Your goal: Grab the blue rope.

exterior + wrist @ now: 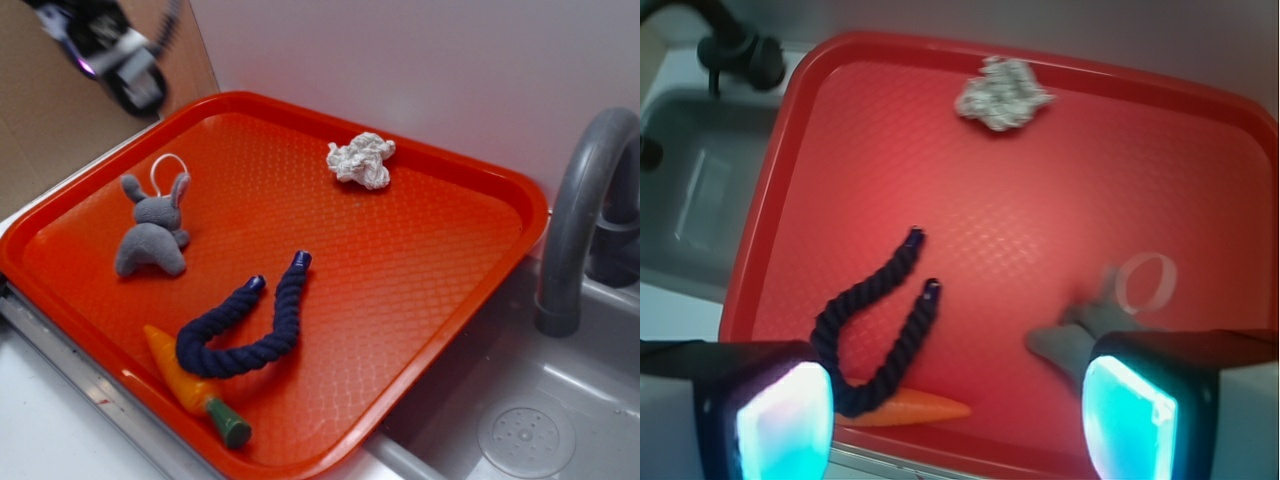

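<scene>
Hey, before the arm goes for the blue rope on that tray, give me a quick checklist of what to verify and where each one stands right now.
1. Blue rope in view, bent in a U on the orange tray: ok.
2. Hand open, nothing between its fingers: ok.
3. Hand over the rope: not ok; it hangs high, near the tray's far corner.
4. Rope free of neighbours: not ok; its bend lies against the toy carrot.
5. Grey bunny and white rope ball apart from the rope: ok.
6. Rope's capped ends free on the tray: ok.
</scene>
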You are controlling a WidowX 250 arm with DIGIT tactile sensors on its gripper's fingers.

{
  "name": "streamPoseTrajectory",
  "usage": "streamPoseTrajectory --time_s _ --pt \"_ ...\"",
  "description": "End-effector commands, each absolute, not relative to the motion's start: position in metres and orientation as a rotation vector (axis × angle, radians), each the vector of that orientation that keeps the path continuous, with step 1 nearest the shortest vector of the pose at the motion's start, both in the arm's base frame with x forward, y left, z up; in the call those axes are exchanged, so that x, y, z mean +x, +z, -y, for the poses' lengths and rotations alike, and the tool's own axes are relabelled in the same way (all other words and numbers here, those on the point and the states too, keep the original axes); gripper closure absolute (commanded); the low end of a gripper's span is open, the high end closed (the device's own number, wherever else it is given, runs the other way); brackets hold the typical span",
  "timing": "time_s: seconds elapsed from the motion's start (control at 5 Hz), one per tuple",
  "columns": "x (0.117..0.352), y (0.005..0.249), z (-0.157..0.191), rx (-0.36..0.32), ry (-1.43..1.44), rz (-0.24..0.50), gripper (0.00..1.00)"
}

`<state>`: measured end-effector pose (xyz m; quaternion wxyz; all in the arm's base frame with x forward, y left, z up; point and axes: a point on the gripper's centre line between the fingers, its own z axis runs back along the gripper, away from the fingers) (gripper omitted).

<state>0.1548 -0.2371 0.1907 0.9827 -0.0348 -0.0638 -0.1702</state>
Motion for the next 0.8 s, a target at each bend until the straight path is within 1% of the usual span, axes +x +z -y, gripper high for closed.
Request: streamPoseTrajectory --time_s 0.0,0.2,0.4,0.6 --pt "0.130 0.154 0.278 -0.080 -0.473 0.094 0.00" --pt "0.125 0.126 0.286 -0.074 -0.476 0.051 0.00" --pt "0.118 0.107 0.303 -0.053 -0.567 0.007 0.00" --pt "0.110 0.079 0.306 -0.005 -0.562 -0.059 0.00"
